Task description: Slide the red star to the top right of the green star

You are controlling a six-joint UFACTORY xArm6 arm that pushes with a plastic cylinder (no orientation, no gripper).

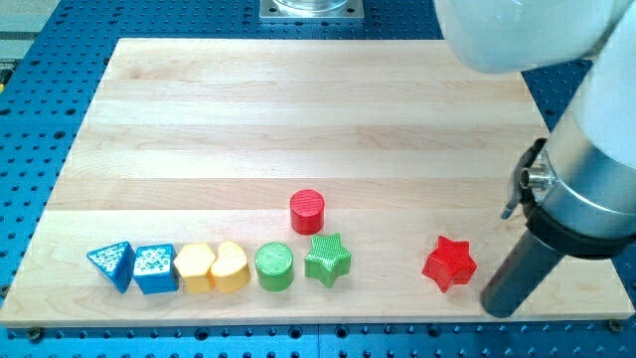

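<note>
The red star (449,264) lies on the wooden board near the view's bottom right. The green star (327,259) lies to its left, at the right end of a row of blocks. My tip (500,309) is at the end of the dark rod, just right of and slightly below the red star, with a small gap between them. The arm's white and grey body (586,189) fills the view's right side.
A red cylinder (307,212) stands just above and left of the green star. Left of the green star sit a green cylinder (274,267), a yellow heart (231,267), a yellow block (195,268), a blue cube (154,268) and a blue triangle (112,265). The board's bottom edge (318,323) is close below.
</note>
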